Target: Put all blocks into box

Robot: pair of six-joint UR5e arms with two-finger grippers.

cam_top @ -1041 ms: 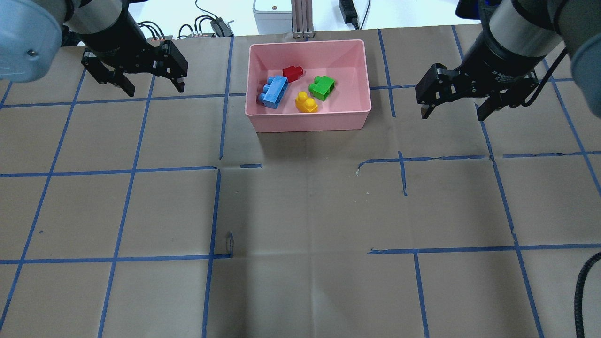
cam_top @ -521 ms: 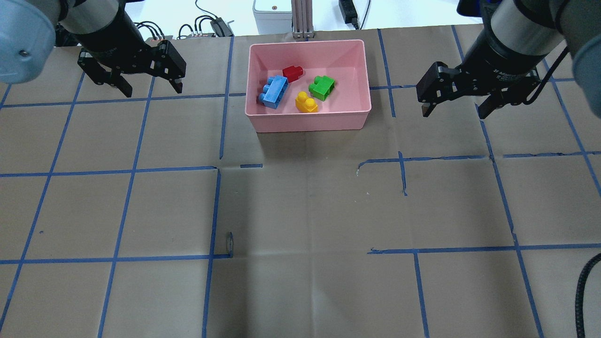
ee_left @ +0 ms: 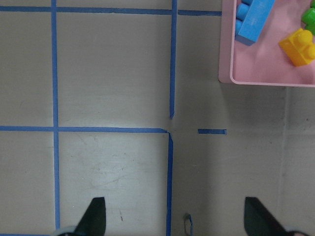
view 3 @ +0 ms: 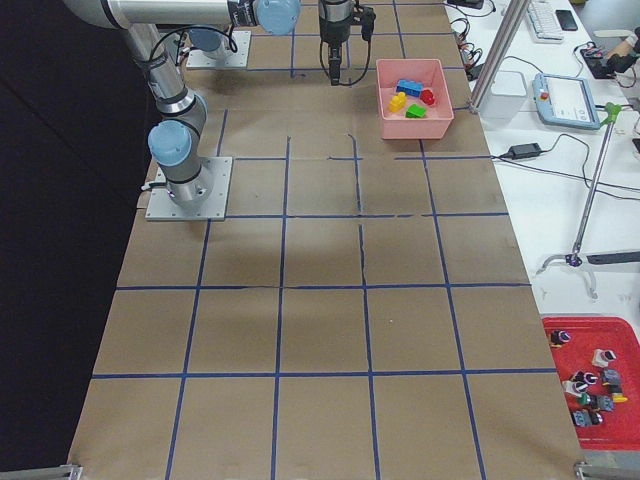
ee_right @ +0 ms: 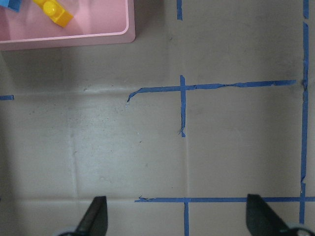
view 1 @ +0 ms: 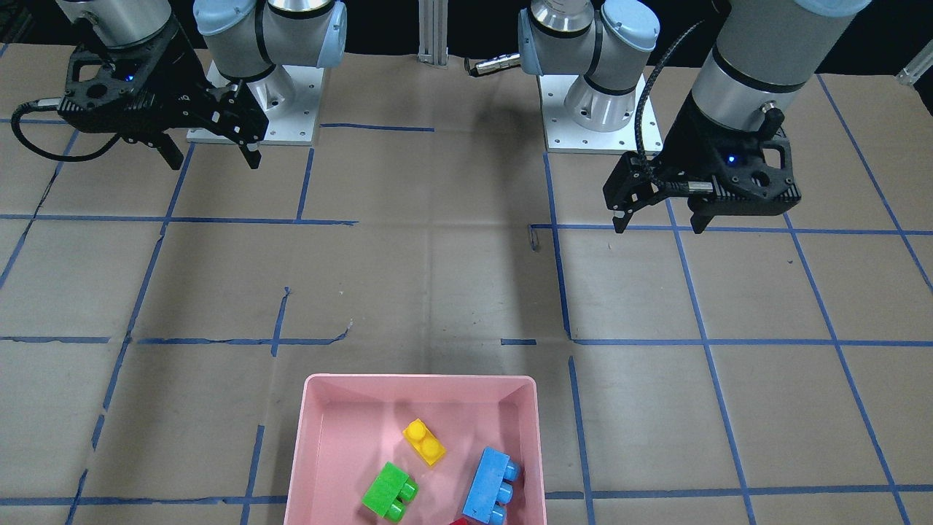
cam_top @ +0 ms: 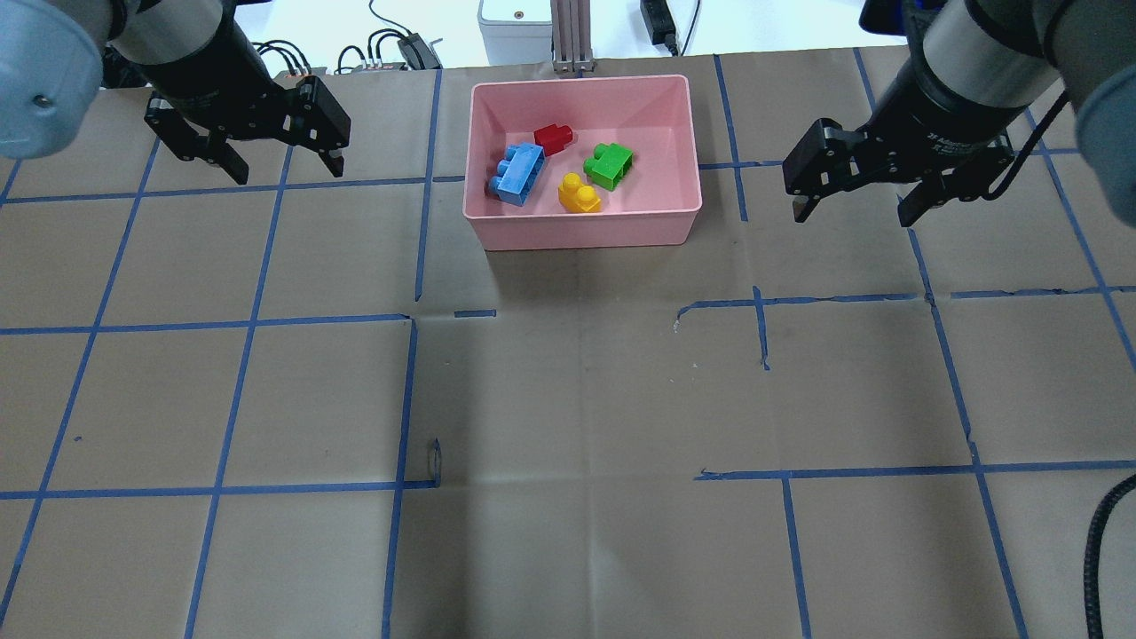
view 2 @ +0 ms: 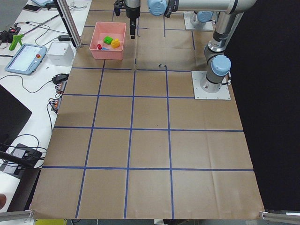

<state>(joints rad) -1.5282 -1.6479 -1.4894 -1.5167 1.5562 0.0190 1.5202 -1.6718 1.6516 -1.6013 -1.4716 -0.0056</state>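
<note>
The pink box (cam_top: 674, 222) stands at the table's far middle. Inside lie the light blue block (cam_top: 517, 173), the red block (cam_top: 553, 138), the green block (cam_top: 609, 165) and the yellow block (cam_top: 579, 194). In the front-facing view the box (view 1: 313, 437) holds the yellow (view 1: 424, 441), green (view 1: 390, 491) and blue (view 1: 491, 485) blocks; the red one is cut off at the edge. My left gripper (cam_top: 286, 169) is open and empty, hovering left of the box. My right gripper (cam_top: 854, 213) is open and empty, hovering right of it.
The table is covered in brown paper with blue tape lines (cam_top: 408, 319). Cables and a white device (cam_top: 515, 22) lie beyond the far edge. The arm bases (view 1: 598, 109) stand at the robot's side. A red tray of parts (view 3: 590, 375) sits off the table.
Both grippers have barely moved, staying open and empty. The blocks and box have not moved.
</note>
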